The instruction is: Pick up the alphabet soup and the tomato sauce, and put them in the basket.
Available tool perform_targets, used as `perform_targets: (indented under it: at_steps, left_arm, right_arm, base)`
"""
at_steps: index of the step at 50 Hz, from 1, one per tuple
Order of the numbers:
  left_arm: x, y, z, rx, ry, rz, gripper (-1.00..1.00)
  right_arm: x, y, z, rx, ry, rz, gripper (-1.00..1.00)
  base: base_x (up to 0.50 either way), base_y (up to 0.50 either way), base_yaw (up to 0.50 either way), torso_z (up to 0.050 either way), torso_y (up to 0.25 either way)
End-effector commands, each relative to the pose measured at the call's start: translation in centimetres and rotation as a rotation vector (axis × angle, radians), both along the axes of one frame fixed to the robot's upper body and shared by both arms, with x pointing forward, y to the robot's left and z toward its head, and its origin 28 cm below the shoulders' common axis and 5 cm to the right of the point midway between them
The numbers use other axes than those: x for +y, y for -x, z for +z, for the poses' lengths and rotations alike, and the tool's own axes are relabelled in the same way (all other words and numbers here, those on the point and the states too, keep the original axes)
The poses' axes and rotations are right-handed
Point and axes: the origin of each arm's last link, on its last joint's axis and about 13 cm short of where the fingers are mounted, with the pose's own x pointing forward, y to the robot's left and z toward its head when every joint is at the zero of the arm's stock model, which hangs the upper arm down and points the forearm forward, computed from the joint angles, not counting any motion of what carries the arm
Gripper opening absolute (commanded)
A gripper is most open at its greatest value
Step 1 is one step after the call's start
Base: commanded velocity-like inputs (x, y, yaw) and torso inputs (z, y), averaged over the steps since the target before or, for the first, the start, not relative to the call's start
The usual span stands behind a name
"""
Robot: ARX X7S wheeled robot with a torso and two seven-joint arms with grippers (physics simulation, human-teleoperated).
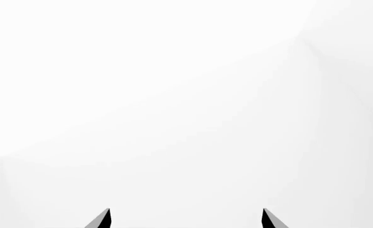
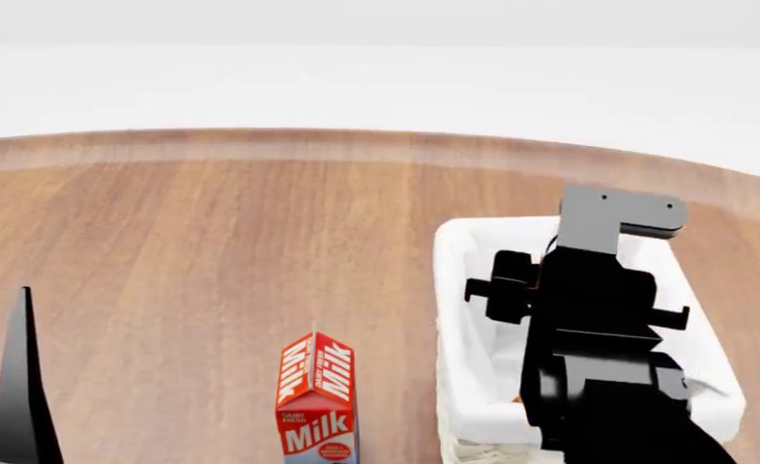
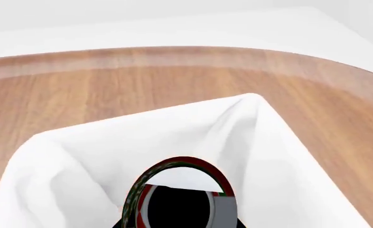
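Observation:
The tomato sauce, a can with a red and green label, is held in my right gripper, which is shut on it. It hangs over the inside of the basket, above the white cloth liner. From the head view my right arm reaches over the basket and hides the can. My left gripper is open, its two tips wide apart with nothing between them, facing plain white. One dark left finger shows at the table's near left. The alphabet soup is already in the basket, a bit of it showing.
A red-and-white milk carton stands upright on the wooden table, left of the basket. The table's curved far edge runs across the back, with white floor beyond it.

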Motion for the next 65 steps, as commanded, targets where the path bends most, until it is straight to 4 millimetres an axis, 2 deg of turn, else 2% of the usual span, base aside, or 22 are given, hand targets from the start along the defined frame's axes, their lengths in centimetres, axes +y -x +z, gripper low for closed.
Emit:
perform_targets:
  at_steps: [1,13,14,25,29,32,34,37,38,45,49,51,54,56,58,60,65]
  left_arm:
    - [0.0,-0.1,0.0,0.003,0.002,-0.003,1.0]
    - [0.0,0.0,0.0,0.001,0.004,-0.004,1.0]
    - [-0.1,0.0,-0.1,0.004,0.003,-0.005,1.0]
    - [-0.1,0.0,-0.1,0.009,0.007,-0.006,1.0]
    - [-0.1,0.1,-0.1,0.007,0.007,-0.005,1.0]
    - [-0.1,0.0,-0.1,0.008,0.008,-0.006,1.0]
    - [-0.1,0.0,-0.1,0.008,0.006,-0.007,1.0]
    - [-0.1,0.0,0.0,0.007,0.006,-0.008,1.0]
    - [-0.1,0.0,0.0,0.005,0.008,-0.009,1.0]
    - [-0.2,-0.2,0.0,0.008,0.007,-0.009,1.0]
    - [-0.4,-0.3,0.2,0.011,0.006,-0.018,1.0]
    - [-0.5,-0.4,0.2,0.01,0.004,-0.02,1.0]
    - [-0.5,-0.4,0.3,0.008,0.001,-0.02,1.0]
    - [-0.5,-0.3,0.2,0.009,0.002,-0.018,1.0]
    - [-0.4,-0.3,0.1,0.009,0.002,-0.017,1.0]
    - [-0.4,-0.3,0.1,0.009,0.003,-0.017,1.0]
    - [-0.4,-0.1,0.0,0.008,0.005,-0.017,1.0]
  right_arm:
    - [-0.2,-0.1,0.1,-0.005,0.033,0.006,-1.0]
    - [-0.1,-0.2,0.2,-0.028,0.051,0.031,-1.0]
    - [0.0,-0.2,0.2,-0.013,0.035,0.025,1.0]
    - [0.5,-0.7,1.4,-0.065,0.023,0.041,1.0]
    - [0.8,-1.6,3.8,-0.169,-0.002,0.067,1.0]
    - [0.9,-2.3,6.3,-0.25,0.003,0.079,1.0]
    - [0.8,-2.8,8.8,-0.316,-0.019,0.086,1.0]
    - [0.9,-2.8,11.1,-0.382,-0.045,0.079,1.0]
    - [0.9,-2.4,12.2,-0.417,-0.068,0.085,1.0]
    - [1.0,0.0,15.9,-0.592,-0.219,0.09,1.0]
    - [1.0,2.8,18.2,-0.737,-0.32,0.09,1.0]
    - [1.0,3.6,18.2,-0.773,-0.343,0.109,1.0]
    - [1.1,5.4,19.7,-0.853,-0.355,0.12,1.0]
    - [0.7,7.6,20.9,-0.942,-0.418,0.079,1.0]
    - [1.1,9.6,21.4,-1.056,-0.376,0.165,1.0]
    - [1.1,10.4,21.6,-1.08,-0.386,0.169,1.0]
    - [1.3,13.7,21.7,-1.182,-0.407,0.184,1.0]
  base:
    - [0.0,0.0,0.0,0.01,0.0]
    - [0.0,0.0,0.0,0.0,0.0]
    - [0.0,0.0,0.0,0.0,0.0]
    - [0.0,0.0,0.0,0.0,0.0]
    - [0.0,0.0,0.0,0.0,0.0]
    - [0.0,0.0,0.0,0.0,0.0]
    - [0.0,0.0,0.0,0.0,0.005]
    - [0.0,0.0,0.0,0.0,0.0]
    - [0.0,0.0,0.0,0.0,0.0]
    - [0.0,0.0,0.0,0.0,0.0]
    - [0.0,0.0,0.0,0.0,0.0]
    - [0.0,0.0,0.0,0.0,0.0]
    - [0.0,0.0,0.0,0.0,0.0]
    - [0.0,0.0,0.0,0.0,0.0]
    - [0.0,0.0,0.0,0.0,0.0]
    - [0.0,0.0,0.0,0.0,0.0]
    - [0.0,0.0,0.0,0.0,0.0]
